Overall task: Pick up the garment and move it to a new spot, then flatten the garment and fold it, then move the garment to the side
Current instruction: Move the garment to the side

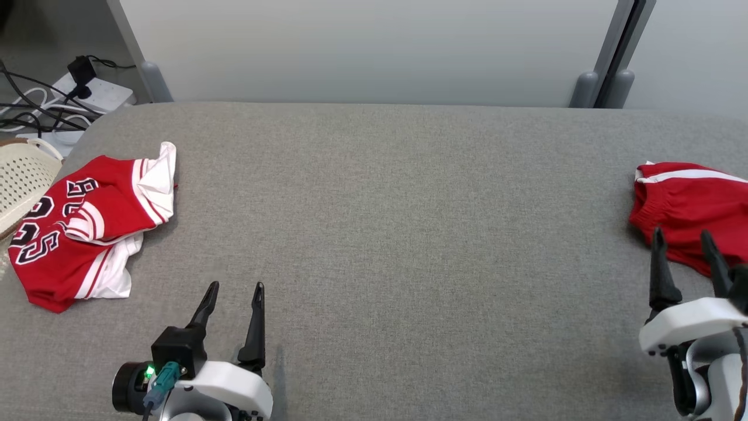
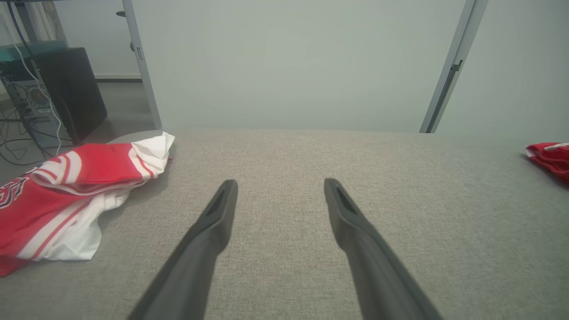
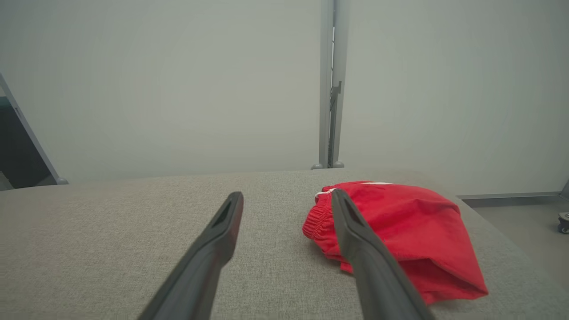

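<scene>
Item 1: left gripper (image 1: pixel 237 285), sitting at 7 o'clock in the head view, fingers spread wide and carrying nothing, hovering low over the grey table (image 1: pixel 380 234).

Item 2: right gripper (image 1: pixel 682 233), at 4 o'clock, likewise gaping and empty. Its tips are pointing at the red shorts (image 1: pixel 695 204), bunched at 3 o'clock. I am judging these to be the garment, since they are nearest a pincer.

Item 3: red-and-white jersey (image 1: pixel 87 234), lying crumpled at 9 o'clock beside a basket (image 1: pixel 23 181), probably parked aside.
</scene>
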Available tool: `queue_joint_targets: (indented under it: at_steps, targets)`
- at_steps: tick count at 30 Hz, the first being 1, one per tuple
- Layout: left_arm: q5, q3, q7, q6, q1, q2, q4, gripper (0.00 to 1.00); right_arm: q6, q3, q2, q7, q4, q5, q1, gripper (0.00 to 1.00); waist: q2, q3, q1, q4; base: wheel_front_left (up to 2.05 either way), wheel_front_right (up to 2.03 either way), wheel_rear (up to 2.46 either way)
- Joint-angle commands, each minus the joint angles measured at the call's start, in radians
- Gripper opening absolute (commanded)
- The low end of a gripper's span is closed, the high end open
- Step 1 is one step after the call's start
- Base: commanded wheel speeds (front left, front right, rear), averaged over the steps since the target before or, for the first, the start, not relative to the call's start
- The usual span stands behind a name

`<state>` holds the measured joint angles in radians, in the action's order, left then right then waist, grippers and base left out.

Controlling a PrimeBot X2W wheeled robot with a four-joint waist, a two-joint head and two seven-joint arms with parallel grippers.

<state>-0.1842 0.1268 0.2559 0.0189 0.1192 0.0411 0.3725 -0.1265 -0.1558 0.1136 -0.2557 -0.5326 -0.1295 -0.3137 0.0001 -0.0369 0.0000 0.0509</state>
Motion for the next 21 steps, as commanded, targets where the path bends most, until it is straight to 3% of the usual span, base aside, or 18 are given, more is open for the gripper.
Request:
queue_joint_targets:
  at_steps: [1,21]
  targets:
    - [0.003,-0.036,0.006,0.01,0.01,0.009,-0.019,1.0,-0.004,0.029,0.004,-0.006,0.037,-0.005,0.007,1.0,-0.0001,0.016,0.0,0.003,0.0,0.0,0.0]
    - [0.022,-0.087,0.006,0.02,-0.037,0.009,-0.044,1.0,-0.004,0.023,-0.043,-0.006,0.122,-0.009,0.14,1.0,-0.0001,0.046,0.0,0.007,0.0,0.0,0.0]
